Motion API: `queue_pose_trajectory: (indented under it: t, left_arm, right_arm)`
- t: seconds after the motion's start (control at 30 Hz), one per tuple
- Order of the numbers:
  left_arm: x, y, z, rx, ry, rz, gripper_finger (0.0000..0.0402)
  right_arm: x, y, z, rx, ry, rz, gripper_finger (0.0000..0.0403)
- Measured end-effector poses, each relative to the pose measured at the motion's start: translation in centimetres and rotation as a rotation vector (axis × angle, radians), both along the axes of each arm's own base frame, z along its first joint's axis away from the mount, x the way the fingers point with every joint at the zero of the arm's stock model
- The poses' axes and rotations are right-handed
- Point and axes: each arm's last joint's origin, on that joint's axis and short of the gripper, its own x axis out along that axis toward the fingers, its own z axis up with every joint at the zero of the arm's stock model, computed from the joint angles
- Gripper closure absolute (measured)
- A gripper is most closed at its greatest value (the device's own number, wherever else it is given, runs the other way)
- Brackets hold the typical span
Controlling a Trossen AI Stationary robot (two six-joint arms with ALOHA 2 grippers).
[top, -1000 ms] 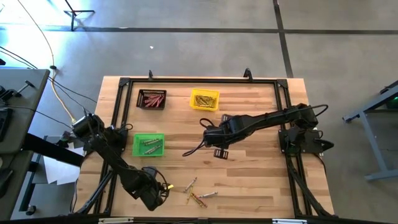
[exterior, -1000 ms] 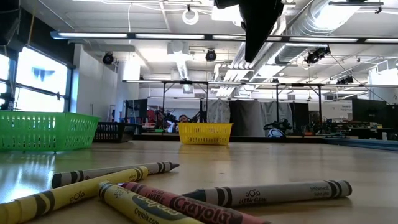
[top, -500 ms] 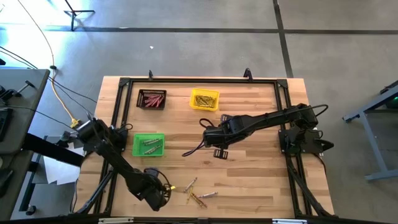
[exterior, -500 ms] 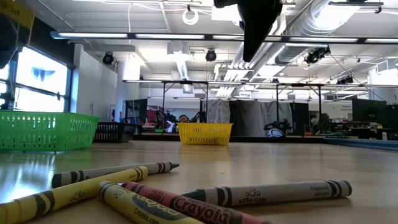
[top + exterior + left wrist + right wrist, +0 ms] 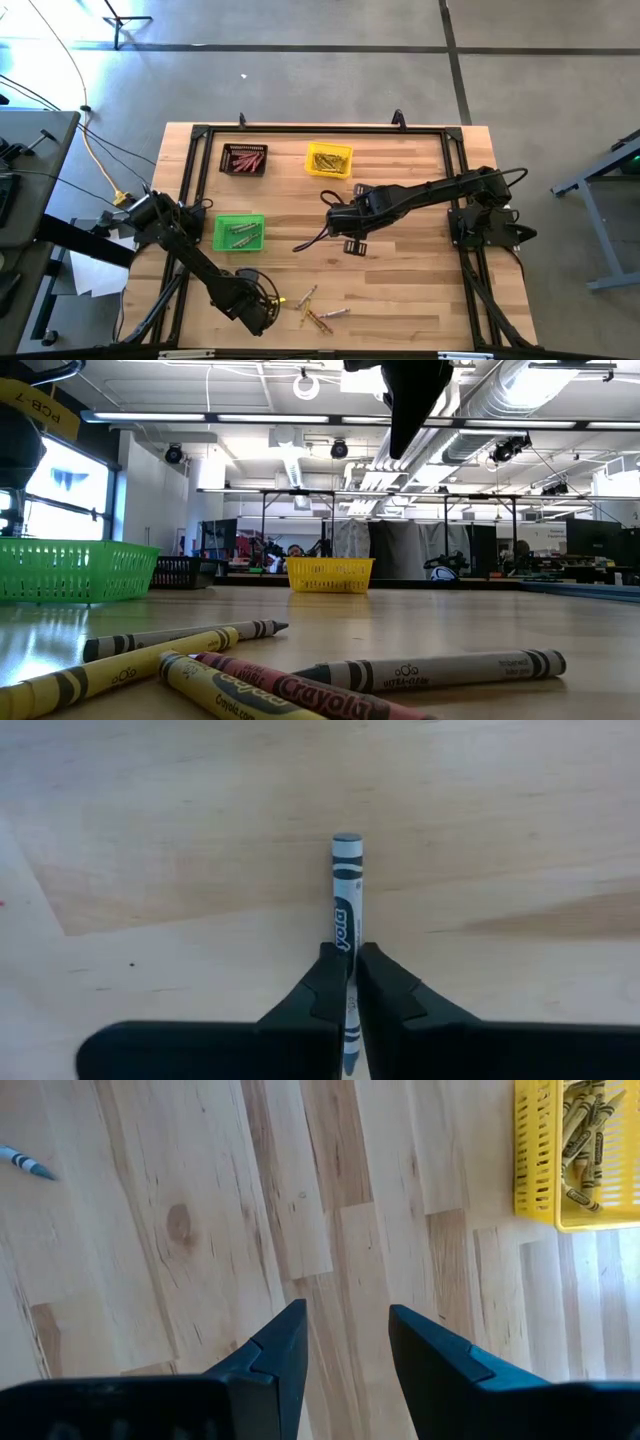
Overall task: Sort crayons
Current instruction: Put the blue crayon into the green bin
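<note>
Your left gripper [image 5: 348, 982] is clamped on a grey crayon [image 5: 346, 890] near the table's front edge; right gripper [image 5: 345, 1342] hangs part open mid-table.

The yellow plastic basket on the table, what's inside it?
The yellow plastic basket holds a pile of yellow-gold crayons. The right wrist view shows only part of it, so the rest, and whatever lies beneath the pile, stays hidden.
</note>
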Motion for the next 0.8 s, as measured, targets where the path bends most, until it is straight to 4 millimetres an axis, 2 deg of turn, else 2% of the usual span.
queue_pose_trajectory:
  t: [0.23,0.43,0.6,0.7,0.8]
  left_arm:
    - [0.2,0.0,0.6,0.002,-0.049,0.026,0.0399]
    - [0.8,0.1,4.8,0.060,-0.229,0.048,0.0401]
    - [1.0,0.8,9.3,0.190,-0.402,0.046,0.0401]
    - [0.8,2.0,11.3,0.323,-0.406,0.039,0.0401]
    - [0.4,3.8,12.9,0.463,-0.332,0.032,0.0401]
  right_arm:
    - [-0.1,0.0,0.0,-0.003,0.014,0.037,0.0274]
    - [-0.7,-0.1,1.0,0.008,0.001,0.051,0.0274]
    - [-1.9,-0.9,3.6,0.017,-0.064,0.041,0.0274]
    - [-2.9,-1.5,5.5,0.018,-0.132,0.035,0.0274]
    - [-4.2,-2.3,7.2,-0.007,-0.194,0.016,0.0274]
